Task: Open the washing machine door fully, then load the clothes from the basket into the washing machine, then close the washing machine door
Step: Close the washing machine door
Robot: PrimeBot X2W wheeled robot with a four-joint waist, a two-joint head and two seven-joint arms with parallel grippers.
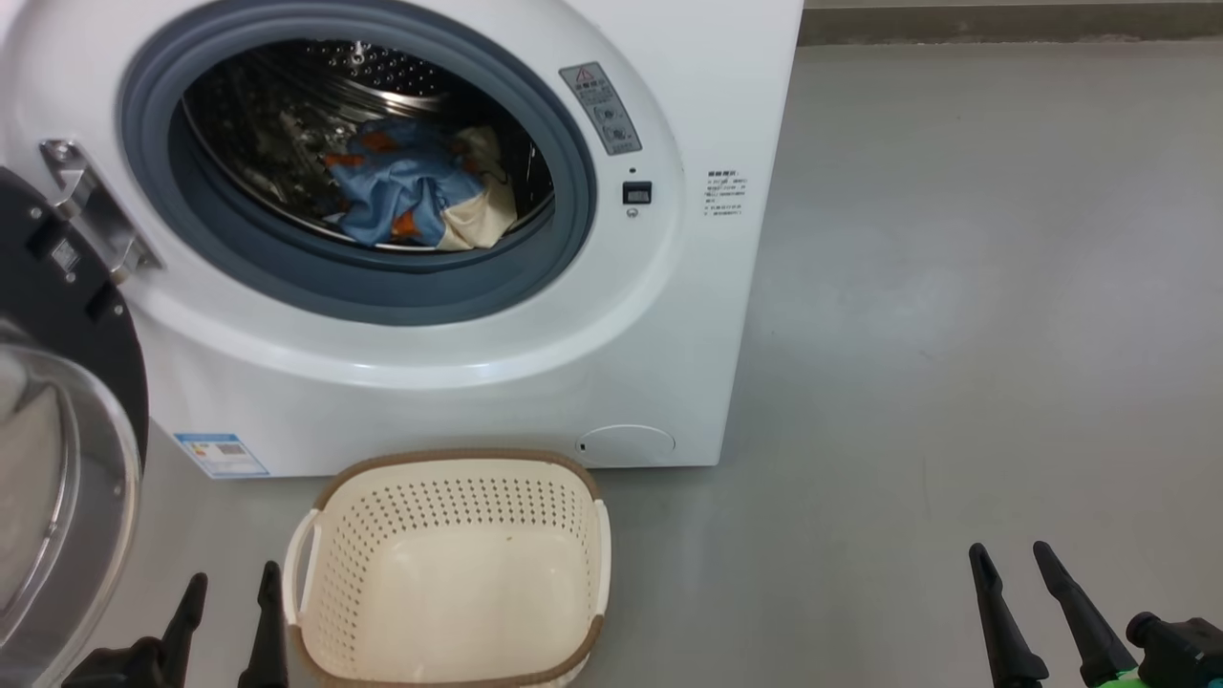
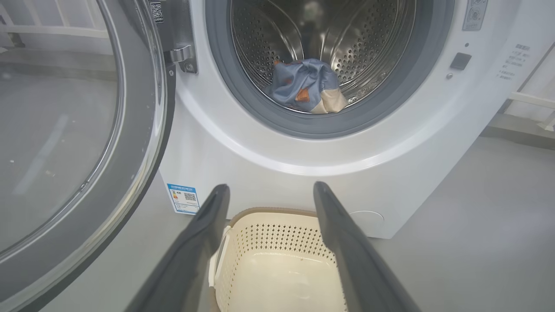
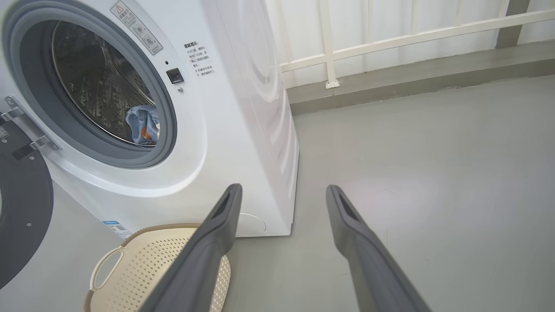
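The washing machine [image 1: 621,315] stands with its door [image 1: 57,382] swung wide open to the left on its metal hinge [image 1: 91,205]. Light blue clothes [image 1: 411,186] with orange prints and cream cloth lie bundled in the steel drum [image 2: 347,34], also the clothes [image 2: 305,84] in the left wrist view. The cream basket [image 1: 449,573] sits on the floor before the machine with nothing in it. My left gripper [image 1: 229,583] is open just left of the basket. My right gripper [image 1: 1011,554] is open over bare floor at the lower right.
Grey floor [image 1: 955,287] stretches to the right of the machine. A white railing [image 3: 390,41] and a low ledge run behind it. A blue label sticker [image 1: 222,455] marks the machine's lower left front.
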